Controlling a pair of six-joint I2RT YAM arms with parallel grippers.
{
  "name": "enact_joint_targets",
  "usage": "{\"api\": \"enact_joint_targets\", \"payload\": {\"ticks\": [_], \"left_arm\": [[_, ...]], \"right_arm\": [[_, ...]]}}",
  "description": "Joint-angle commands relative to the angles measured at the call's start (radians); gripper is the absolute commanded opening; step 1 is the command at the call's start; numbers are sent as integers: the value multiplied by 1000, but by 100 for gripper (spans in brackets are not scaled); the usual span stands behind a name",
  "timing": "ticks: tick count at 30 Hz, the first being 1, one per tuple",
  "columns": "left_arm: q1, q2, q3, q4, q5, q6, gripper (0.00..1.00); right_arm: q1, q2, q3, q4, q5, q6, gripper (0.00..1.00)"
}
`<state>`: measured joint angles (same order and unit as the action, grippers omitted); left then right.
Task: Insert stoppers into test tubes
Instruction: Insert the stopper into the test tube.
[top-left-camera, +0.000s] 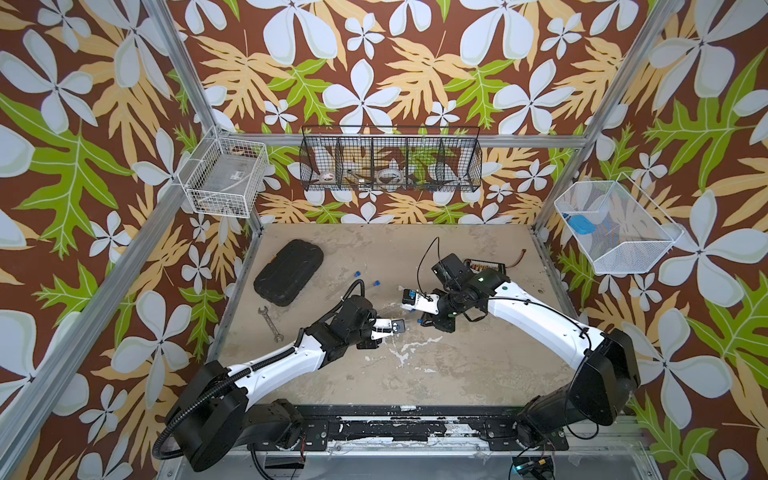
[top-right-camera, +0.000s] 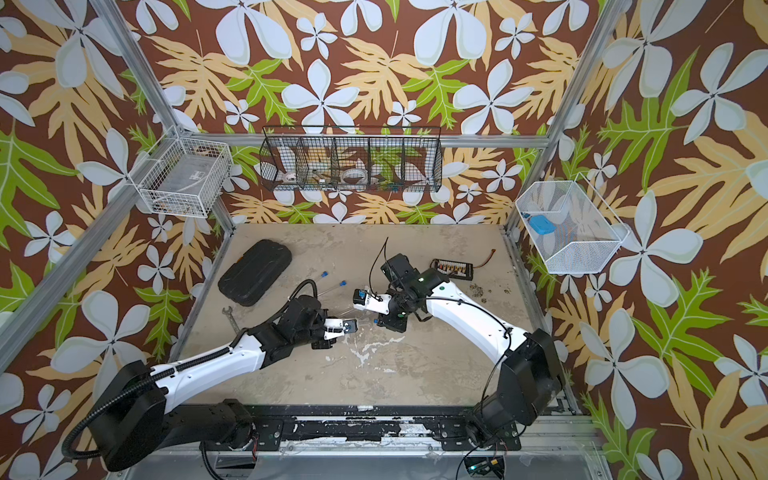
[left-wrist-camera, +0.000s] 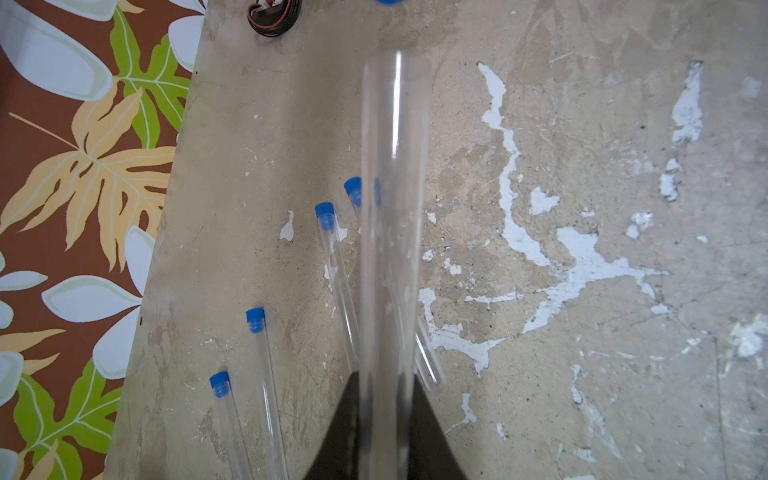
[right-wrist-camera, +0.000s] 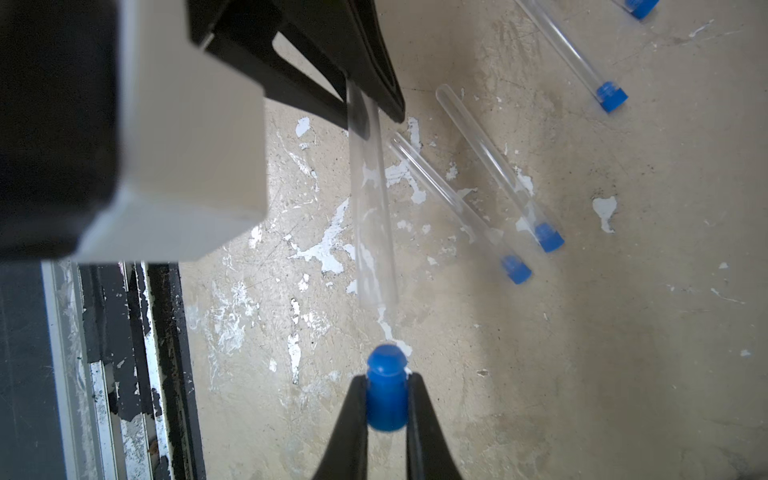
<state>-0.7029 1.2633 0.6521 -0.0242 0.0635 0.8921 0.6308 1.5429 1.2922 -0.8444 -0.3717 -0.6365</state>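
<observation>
Blue plastic sits pinched between the narrow fingers of our right gripper (right-wrist-camera: 386, 384): the last stopper (right-wrist-camera: 386, 395), just short of the open mouth of the clear test tube (right-wrist-camera: 372, 216). Our left gripper (left-wrist-camera: 384, 382) clamps that tube, mid-frame in both top views. If we are misaligned, the stopper could catch the rim and slip sideways, or shove the tube through the grip. Four capped tubes (left-wrist-camera: 266, 374) lie nearby.
</observation>
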Motion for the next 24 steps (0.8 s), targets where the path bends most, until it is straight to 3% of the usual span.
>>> {"api": "enact_joint_targets", "payload": {"ticks": [1, 24], "left_arm": [[-3, 5, 9, 3, 15, 13, 0], [-3, -5, 8, 8, 15, -12, 0]], "right_arm": [[7, 4, 8, -11, -13, -7, 13], [27, 27, 8, 4, -24, 1, 13]]}}
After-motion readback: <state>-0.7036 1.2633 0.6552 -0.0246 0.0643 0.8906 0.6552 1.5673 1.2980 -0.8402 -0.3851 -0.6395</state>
